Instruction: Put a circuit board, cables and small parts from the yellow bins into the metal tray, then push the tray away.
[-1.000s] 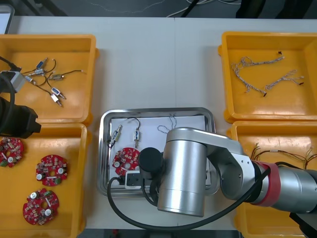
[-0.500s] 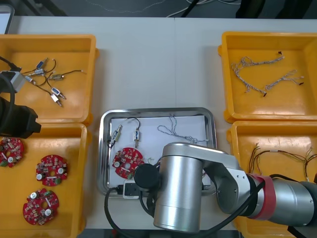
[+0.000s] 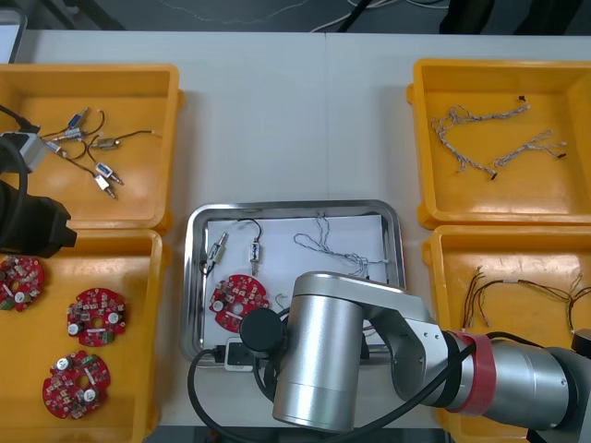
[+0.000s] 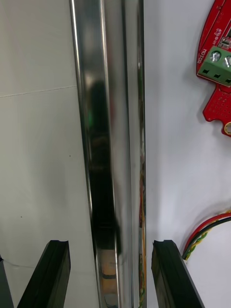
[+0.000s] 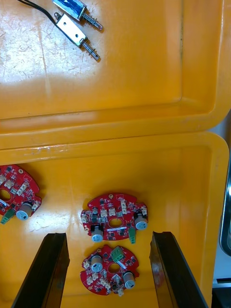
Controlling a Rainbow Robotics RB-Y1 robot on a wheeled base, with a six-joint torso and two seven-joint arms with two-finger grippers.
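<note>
The right jaws stand wide open, one finger on each side of the rim of the tray (image 4: 108, 120). One finger is over the bench (image 4: 38, 144), the other over the white inside, just beside a red and yellow cable (image 4: 207, 231). A board (image 4: 219, 62) lies farther inside the tray. The left jaws, also wide, hang over two boards (image 5: 114, 222) in a left bin (image 5: 192, 183).
</note>
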